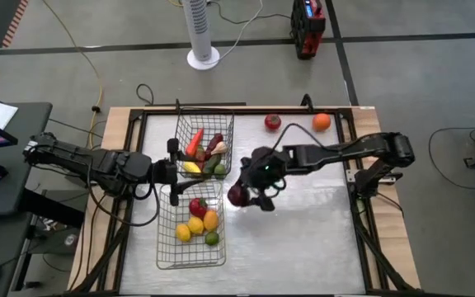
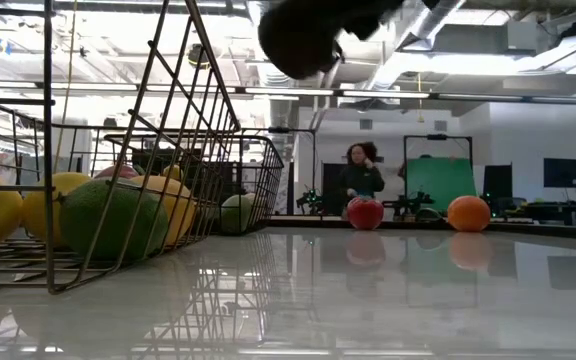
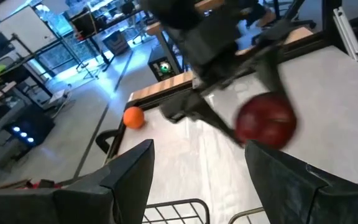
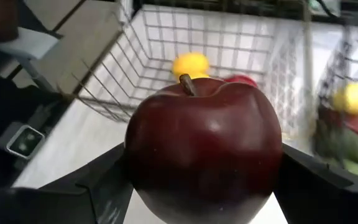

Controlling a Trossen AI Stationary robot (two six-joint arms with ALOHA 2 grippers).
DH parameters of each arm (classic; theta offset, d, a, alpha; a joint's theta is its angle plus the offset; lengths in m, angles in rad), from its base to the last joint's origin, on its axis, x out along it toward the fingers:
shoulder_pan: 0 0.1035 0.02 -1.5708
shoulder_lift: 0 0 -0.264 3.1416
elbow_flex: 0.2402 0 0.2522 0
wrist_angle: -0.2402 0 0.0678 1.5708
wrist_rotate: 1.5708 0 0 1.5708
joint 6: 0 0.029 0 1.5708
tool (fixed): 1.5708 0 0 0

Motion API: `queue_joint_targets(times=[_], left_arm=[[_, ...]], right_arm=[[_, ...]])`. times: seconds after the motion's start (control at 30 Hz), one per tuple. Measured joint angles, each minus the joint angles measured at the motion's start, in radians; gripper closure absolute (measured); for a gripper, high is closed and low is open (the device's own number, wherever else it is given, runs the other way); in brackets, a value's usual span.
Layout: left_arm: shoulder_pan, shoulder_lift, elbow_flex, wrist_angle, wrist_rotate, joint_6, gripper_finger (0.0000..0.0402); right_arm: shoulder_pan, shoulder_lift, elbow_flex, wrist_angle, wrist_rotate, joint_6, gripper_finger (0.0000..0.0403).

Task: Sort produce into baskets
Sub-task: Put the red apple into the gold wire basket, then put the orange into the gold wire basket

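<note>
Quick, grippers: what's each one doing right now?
Left gripper: open, empty, between the baskets.
Right gripper: shut on the dark red apple, beside the near basket.

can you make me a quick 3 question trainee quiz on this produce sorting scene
1. True or false: the right claw is shut on a dark red apple.
2. Which loose items lie on the table near its far edge, outside both baskets? A) a tomato and an orange B) two lemons C) a carrot and a corn cob
3. Fill in: the left claw sits between the two wire ____.

Key
1. True; the apple is held up beside the near basket.
2. A.
3. Baskets; it rests where the far basket meets the near one.
</note>
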Motion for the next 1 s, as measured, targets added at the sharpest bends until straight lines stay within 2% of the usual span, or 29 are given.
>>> queue_joint_targets(times=[0.17, 0.43, 0.7, 0.8, 0.83, 1.0], left_arm=[[0.0, 0.0, 0.0, 0.0, -0.027, -0.001, 0.016], [-0.02, -0.02, 0.0, -0.024, -0.042, -0.016, 0.016], [-0.05, -0.034, 0.0, -0.025, -0.078, -0.034, 0.016], [-0.053, -0.035, 0.0, -0.023, -0.083, -0.034, 0.016], [-0.053, -0.035, 0.0, -0.023, -0.083, -0.035, 0.016], [-0.053, -0.035, 0.0, -0.023, -0.083, -0.047, 0.016]], right_arm=[[0.047, 0.101, 0.127, 0.017, 0.0, 0.0, 0.0055], [0.063, 0.268, 0.293, 0.017, -0.001, -0.042, 0.0045], [0.055, 0.358, 0.408, -0.043, -0.001, -0.061, 0.0008], [0.053, 0.362, 0.442, -0.089, 0.004, -0.074, 0.0007], [0.053, 0.359, 0.45, -0.116, 0.025, -0.09, 0.0008], [0.028, 0.281, 0.469, -0.3, 0.266, -0.178, 0.0009]])
